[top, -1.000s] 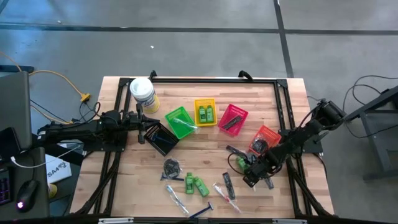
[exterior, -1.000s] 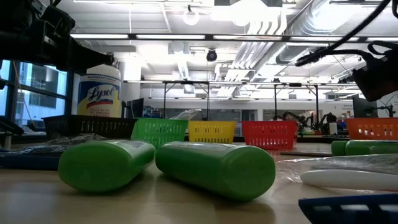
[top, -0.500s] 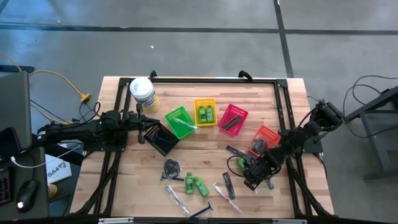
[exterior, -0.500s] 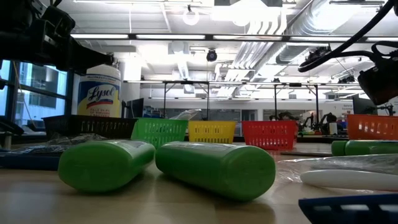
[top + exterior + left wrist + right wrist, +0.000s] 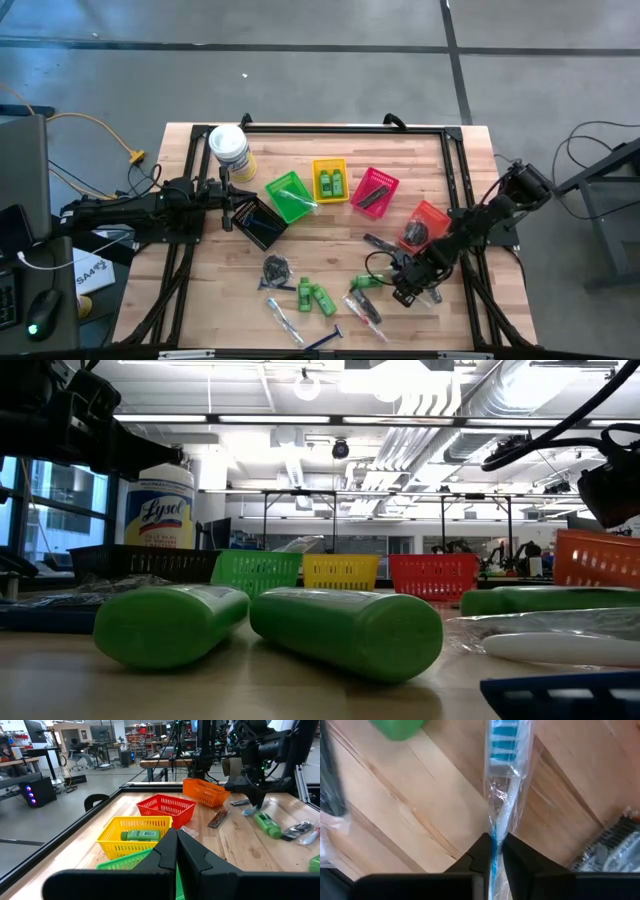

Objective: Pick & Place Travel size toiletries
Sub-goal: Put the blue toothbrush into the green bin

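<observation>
Two arms work your wooden counter (image 5: 330,235), which carries a white tub (image 5: 229,149) and a row of green (image 5: 287,195), yellow (image 5: 330,179), red (image 5: 374,190) and orange (image 5: 426,224) baskets. Your left hand (image 5: 230,207) waits closed and empty beside the green basket. Your right hand (image 5: 408,291) sits low at the counter's near right, its fingers (image 5: 485,851) pinched on a clear wrapped toothbrush, white and blue. A green bottle (image 5: 364,282) lies just beside that hand.
</observation>
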`<action>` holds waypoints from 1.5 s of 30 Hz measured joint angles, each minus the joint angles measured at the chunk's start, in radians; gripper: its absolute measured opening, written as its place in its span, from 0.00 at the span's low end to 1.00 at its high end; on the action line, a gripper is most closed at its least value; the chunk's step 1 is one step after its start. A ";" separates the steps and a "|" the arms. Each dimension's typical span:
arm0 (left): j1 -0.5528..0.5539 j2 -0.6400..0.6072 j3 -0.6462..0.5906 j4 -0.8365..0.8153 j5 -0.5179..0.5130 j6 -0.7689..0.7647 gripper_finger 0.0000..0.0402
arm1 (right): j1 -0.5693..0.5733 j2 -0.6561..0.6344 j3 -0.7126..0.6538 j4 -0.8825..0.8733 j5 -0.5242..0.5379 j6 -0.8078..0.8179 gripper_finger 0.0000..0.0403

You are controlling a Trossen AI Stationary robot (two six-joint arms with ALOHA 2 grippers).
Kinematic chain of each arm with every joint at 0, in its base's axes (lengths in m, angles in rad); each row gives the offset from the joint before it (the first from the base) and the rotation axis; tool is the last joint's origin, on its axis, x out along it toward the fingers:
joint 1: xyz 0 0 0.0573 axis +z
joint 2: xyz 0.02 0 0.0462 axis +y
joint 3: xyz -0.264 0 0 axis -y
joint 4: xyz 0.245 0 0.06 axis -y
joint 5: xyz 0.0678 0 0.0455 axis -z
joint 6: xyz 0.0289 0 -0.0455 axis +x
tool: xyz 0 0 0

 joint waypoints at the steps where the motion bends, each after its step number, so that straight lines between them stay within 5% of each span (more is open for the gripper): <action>1: 0.000 0.000 0.000 0.000 0.000 0.000 0.00 | 0.000 -0.007 0.000 0.005 0.013 0.000 0.11; 17: 0.000 0.000 0.000 0.001 0.000 0.000 0.00 | 0.018 -0.260 -0.001 -0.021 0.328 -0.140 0.04; 26: 0.000 0.000 0.000 0.001 0.000 0.004 0.00 | 0.048 -0.507 0.001 0.107 0.557 -0.612 0.05; 39: 0.000 0.000 0.000 0.019 0.000 0.004 0.00 | -0.172 -0.653 0.003 0.314 0.444 -1.227 0.04; 45: 0.000 0.000 0.000 0.019 -0.001 0.028 0.00 | -0.322 -0.711 -0.051 0.443 0.212 -1.382 0.04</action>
